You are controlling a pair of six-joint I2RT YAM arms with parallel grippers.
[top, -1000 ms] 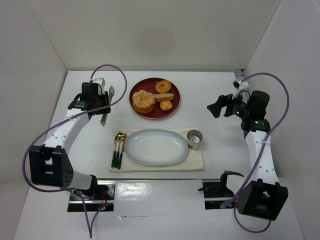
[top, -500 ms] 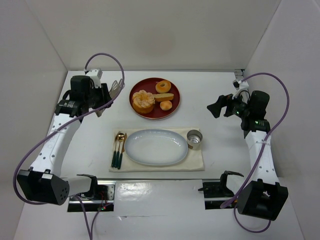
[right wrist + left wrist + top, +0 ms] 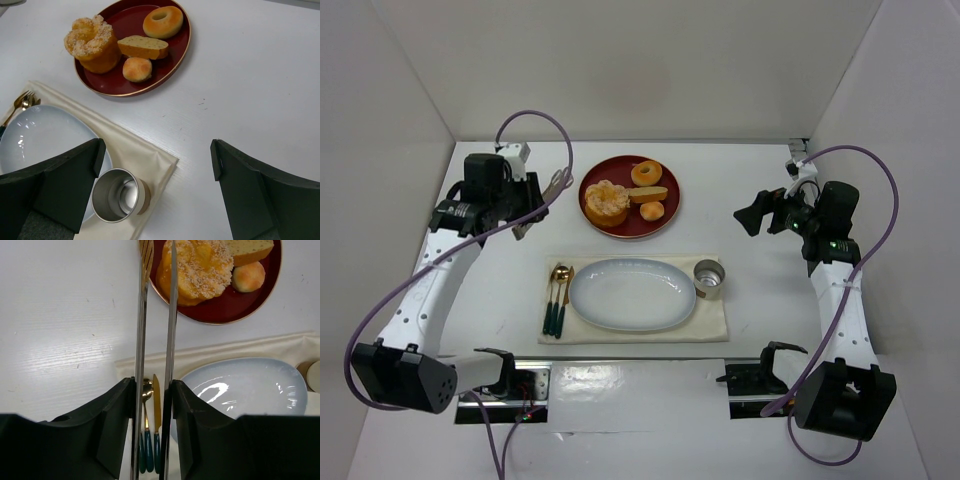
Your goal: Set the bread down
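The bread (image 3: pixel 606 203) is a large golden bun with a pale crumbly top, on the left side of a red plate (image 3: pixel 632 228). It also shows in the left wrist view (image 3: pixel 200 267) and the right wrist view (image 3: pixel 92 42). My left gripper (image 3: pixel 525 200) is shut on metal tongs (image 3: pixel 550 188), left of the red plate. In the left wrist view the tong blades (image 3: pixel 140 330) stand slightly apart, and their tips reach the bread's left edge. My right gripper (image 3: pixel 760 215) is open and empty, held above the table at the right.
A ring doughnut (image 3: pixel 646 173), a bread slice (image 3: pixel 648 194) and a small bun (image 3: pixel 652 211) share the red plate. An oval pale blue plate (image 3: pixel 632 294), a metal cup (image 3: pixel 709 278) and gold cutlery (image 3: pixel 558 290) lie on a cream napkin (image 3: pixel 712 325) in front.
My left arm has swung the tongs from pointing to the back beside the plate to pointing right, toward the bread. The right arm has not moved.
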